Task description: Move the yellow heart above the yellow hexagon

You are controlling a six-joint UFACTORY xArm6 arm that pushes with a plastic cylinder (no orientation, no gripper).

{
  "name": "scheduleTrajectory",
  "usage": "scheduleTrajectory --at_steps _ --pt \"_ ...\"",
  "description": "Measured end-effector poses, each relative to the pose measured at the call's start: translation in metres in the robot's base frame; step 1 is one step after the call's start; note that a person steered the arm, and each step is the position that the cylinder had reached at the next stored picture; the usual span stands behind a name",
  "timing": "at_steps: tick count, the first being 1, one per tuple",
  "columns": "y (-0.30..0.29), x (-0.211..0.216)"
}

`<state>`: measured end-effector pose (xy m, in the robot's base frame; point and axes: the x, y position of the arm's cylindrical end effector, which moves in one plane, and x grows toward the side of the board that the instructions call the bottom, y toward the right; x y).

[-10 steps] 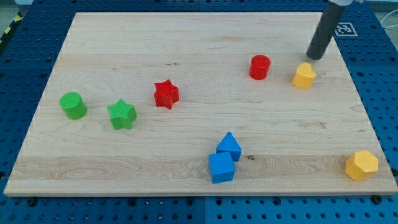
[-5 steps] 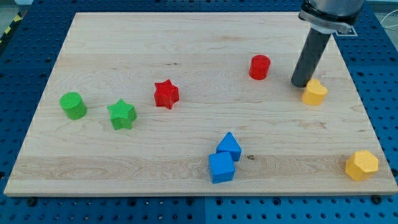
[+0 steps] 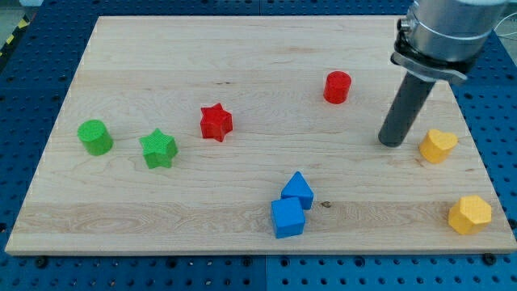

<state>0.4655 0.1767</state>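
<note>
**Tip beside heart, near the board's right edge**

My tip [image 3: 393, 142] stands on the board [image 3: 242, 48] in its right part, roughly midway between top and bottom edges; the rod rises straight from it toward the top right corner, into a grey collar; the tool is a plain rod, nothing on it to open or close, and it holds nothing.

Yellow heart [image 3: 438, 145] lies just to the right of my tip, near it, with a narrow strip of bare wood between; no contact visible; the heart sits close to the right edge.

Yellow hexagon [image 3: 469, 214] sits in the bottom right corner, close to both edges; the heart is toward the top of the view from it and slightly left, the two apart.

Red cylinder [image 3: 338, 86] stands left of the rod and nearer the top edge, well apart from my tip; red star [image 3: 216, 122] lies left of centre.

Green cylinder [image 3: 94, 136] is near the left edge; green star [image 3: 157, 149] just to its right, not touching.

Two blue blocks near the bottom edge, about centre: a blue cube [image 3: 287, 217] and, touching it on its upper right, a blue block with a peaked top [image 3: 298, 190]; exact shape of the latter hard to tell.
</note>
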Motion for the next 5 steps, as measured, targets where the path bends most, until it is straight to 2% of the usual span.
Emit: scheduleTrajectory --at_steps 5 --pt "0.058 -0.011"
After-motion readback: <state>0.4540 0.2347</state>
